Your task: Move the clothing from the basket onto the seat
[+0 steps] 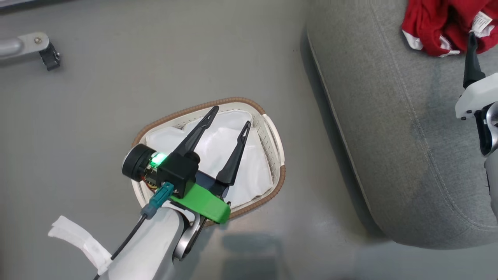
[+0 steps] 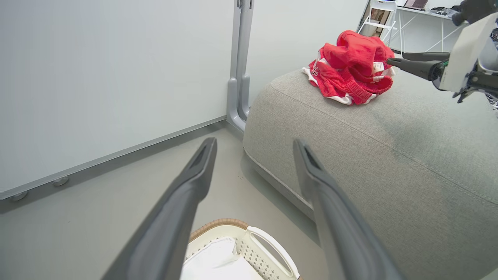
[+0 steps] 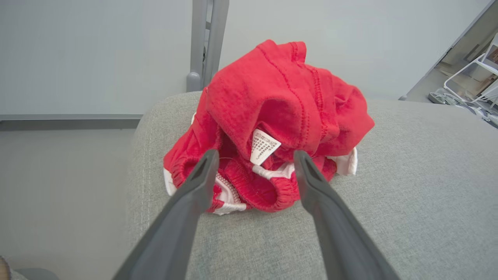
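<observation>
Head view: the clothing (image 1: 435,27) lies heaped on the seat (image 1: 389,147), and the basket (image 1: 272,136) stands on the floor (image 1: 116,97) near the seat's edge
There the left gripper (image 1: 231,116) hangs over the basket, its fingers apart and holding nothing, above the white liner sheet (image 1: 253,175). Left wrist view: the clothing sits near the seat's far edge, close to the rounded corner by the wall (image 2: 97,77), and the right gripper (image 2: 397,58) reaches in from the right with its tips at the clothing. Right wrist view: the right fingers stand apart, the white label (image 3: 264,146) between them, clamped on nothing; whether they touch the clothing cannot be told
</observation>
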Available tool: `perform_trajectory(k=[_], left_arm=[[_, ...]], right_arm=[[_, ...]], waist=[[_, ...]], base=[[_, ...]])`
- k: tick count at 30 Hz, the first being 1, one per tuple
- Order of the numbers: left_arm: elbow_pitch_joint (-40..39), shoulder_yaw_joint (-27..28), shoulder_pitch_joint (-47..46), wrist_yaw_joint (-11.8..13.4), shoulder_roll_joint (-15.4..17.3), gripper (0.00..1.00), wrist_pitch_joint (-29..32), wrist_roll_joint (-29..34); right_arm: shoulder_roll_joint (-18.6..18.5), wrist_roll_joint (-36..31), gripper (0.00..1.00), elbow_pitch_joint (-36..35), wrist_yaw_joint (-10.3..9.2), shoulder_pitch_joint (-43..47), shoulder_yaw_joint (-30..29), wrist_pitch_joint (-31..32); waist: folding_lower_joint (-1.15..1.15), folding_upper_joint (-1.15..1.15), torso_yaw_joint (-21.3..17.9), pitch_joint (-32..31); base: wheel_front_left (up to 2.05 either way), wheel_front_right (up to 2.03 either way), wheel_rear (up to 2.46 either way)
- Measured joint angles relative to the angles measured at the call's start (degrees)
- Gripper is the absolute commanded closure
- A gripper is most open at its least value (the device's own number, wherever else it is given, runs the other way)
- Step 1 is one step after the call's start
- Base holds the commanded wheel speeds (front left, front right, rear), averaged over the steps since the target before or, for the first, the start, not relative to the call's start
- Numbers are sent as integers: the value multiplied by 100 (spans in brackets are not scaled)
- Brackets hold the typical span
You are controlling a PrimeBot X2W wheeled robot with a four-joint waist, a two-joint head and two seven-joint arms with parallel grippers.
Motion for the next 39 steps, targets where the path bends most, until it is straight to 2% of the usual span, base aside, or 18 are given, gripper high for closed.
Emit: perform_trajectory(k=[8, 15, 30, 35, 39], left_arm=[[52, 542, 578, 44, -205, 0, 1, -8], [94, 1246, 1282, 98, -368, 0, -9, -4], [-87, 2631, 2647, 151, -603, 0, -9, 312], [-154, 2976, 2986, 110, -695, 0, -9, 314], [-214, 3141, 3142, 49, -745, 0, -9, 368]], right_arm=[[112, 122, 0, -339, 0, 297, 249, 0], [338, 212, 0, -775, 0, 796, 364, 0], [1392, 94, 0, -2544, 0, 2925, 494, 0], [1489, 242, 0, -2918, 0, 3546, 706, 0], [1502, 604, 0, -2988, 0, 3871, 978, 0]], waist=[[0, 0, 60, -668], [0, 0, 331, -1237], [0, 0, 1186, -2085], [0, 0, 1333, -2277], [0, 0, 1375, -2364]], base=[[0, 0, 0], [0, 0, 0], [0, 0, 0], [0, 0, 0], [0, 0, 0]])
